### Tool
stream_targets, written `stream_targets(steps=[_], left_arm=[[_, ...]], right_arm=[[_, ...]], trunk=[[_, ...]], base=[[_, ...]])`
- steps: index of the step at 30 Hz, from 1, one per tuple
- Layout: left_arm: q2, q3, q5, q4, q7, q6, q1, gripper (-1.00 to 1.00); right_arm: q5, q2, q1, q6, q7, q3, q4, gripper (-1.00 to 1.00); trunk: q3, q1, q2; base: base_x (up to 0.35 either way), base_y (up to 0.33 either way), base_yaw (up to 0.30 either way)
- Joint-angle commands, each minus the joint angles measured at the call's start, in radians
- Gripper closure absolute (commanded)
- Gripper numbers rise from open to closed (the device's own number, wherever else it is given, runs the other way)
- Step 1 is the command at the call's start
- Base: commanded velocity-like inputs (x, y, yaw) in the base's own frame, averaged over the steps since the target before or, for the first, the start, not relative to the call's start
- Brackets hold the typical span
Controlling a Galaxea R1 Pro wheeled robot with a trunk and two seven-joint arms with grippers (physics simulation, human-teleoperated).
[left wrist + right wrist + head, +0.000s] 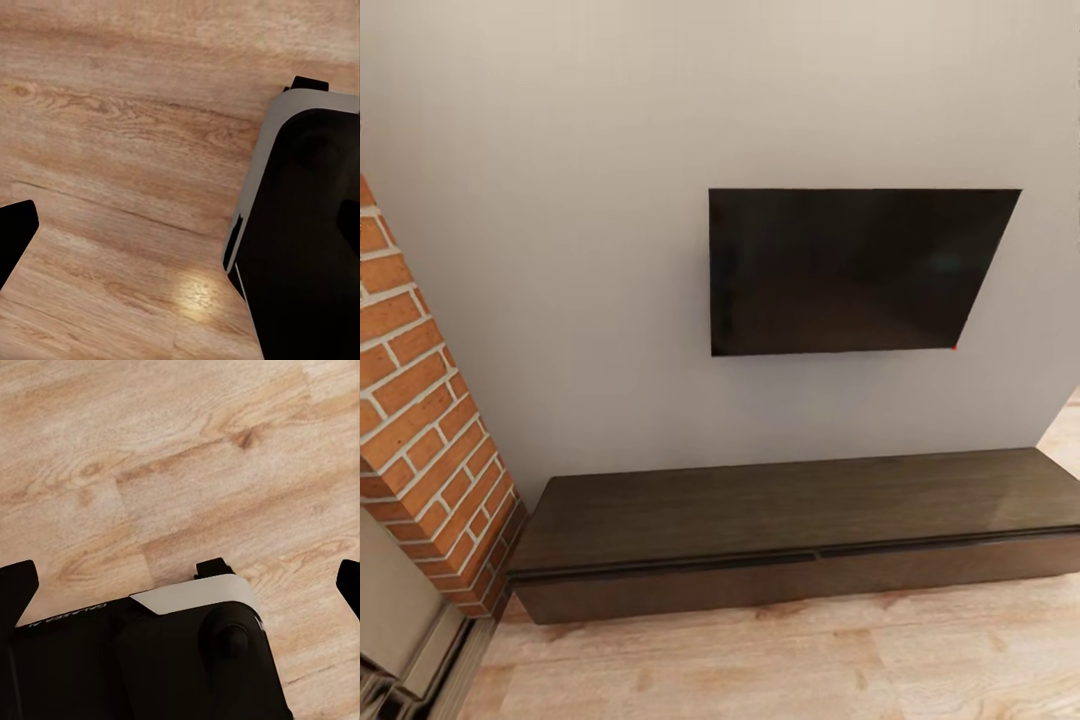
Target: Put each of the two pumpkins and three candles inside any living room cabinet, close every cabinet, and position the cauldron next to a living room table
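While both hands hang over the wood floor (112, 150), grip state indeterminable, the cabinet (790, 505) stands closed against the wall, apparently rigid, handleless drawer fronts (660, 588) best taken at their top edge.

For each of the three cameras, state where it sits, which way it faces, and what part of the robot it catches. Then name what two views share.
Head view: sits on the robot's head, facing forward and down at the closed cabinet, the television above it and a brick wall.
Left wrist view: on the left arm, looking down at the wooden floor; the robot's base shows.
Right wrist view: on the right arm, also facing the floor, base in frame.
Shared: both wrist views show floor and base.
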Motion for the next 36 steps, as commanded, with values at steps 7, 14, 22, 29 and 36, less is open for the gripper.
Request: stream_targets(steps=[7,14,22,29,36], left_arm=[[0.001,-0.008,0.012,0.0,-0.034,-0.003,-0.001,-1.0],[0.005,-0.008,0.018,-0.001,-0.072,-0.003,-0.001,-1.0],[0.011,-0.008,0.013,-0.005,-0.073,-0.003,0.001,-1.0],[0.011,-0.008,0.012,-0.008,-0.074,-0.004,0.001,-1.0],[0.011,-0.008,0.011,-0.008,-0.074,-0.004,0.001,-1.0]], right_arm=[[-0.007,0.001,-0.002,-0.005,-0.001,0.008,0.004,-1.0],[-0.007,0.001,-0.002,-0.005,-0.001,0.008,0.003,-1.0],[-0.007,0.001,-0.002,0.006,-0.004,0.008,0.003,-1.0],[-0.001,0.001,-0.002,0.001,-0.006,0.008,0.0,-1.0],[-0.002,0.001,-0.002,-0.002,-0.006,0.008,-0.009,-1.0]], trunk=[[0.01,0.0,-0.001],[0.022,0.0,-0.001],[0.032,0.0,-0.001],[0.032,0.0,-0.001],[0.032,0.0,-0.001]], base=[[0.0,0.0,0.0],[0.0,0.0,0.0],[0.0,0.0,0.0],[0.0,0.0,0.0],[0.0,0.0,0.0]])
